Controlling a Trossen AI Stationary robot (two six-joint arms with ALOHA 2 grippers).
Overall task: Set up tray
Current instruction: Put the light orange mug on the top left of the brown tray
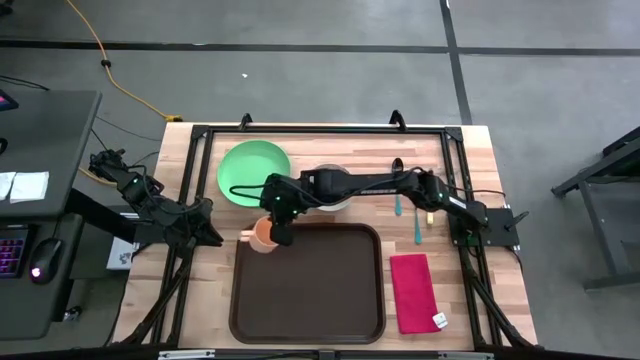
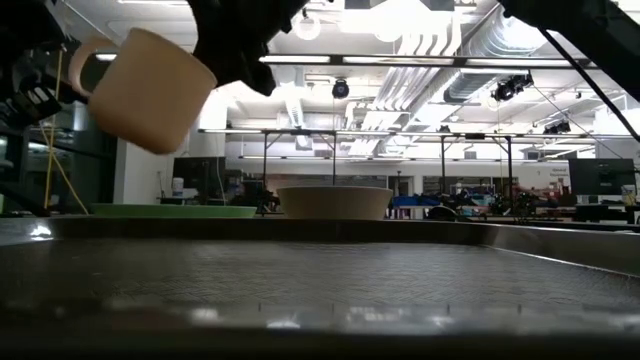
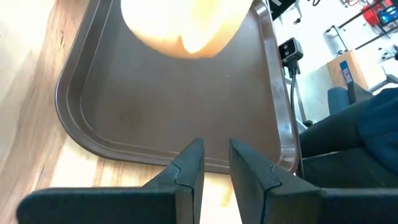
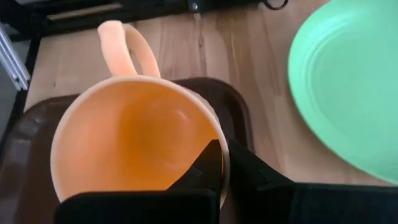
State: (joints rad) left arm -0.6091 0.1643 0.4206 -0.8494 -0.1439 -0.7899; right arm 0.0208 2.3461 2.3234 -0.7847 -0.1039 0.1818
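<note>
An orange cup hangs tilted above the far left corner of the dark brown tray, handle toward the table's left. My right gripper is shut on it, its arm reaching across from the right. The low view shows the cup well above the tray floor. My left gripper waits near the table's left edge, pointing at the tray. Its fingers stand slightly apart with nothing between them. My right gripper holds the cup by its rim, on the side opposite the handle, one finger inside the cup and one outside. The fingers slant down from the table's right side. The cup is lifted clear of the tray and tilted.
A green plate and a pale bowl sit on the wood beyond the tray's far edge. Teal utensils and a red napkin lie to the tray's right. A black frame runs around the table.
</note>
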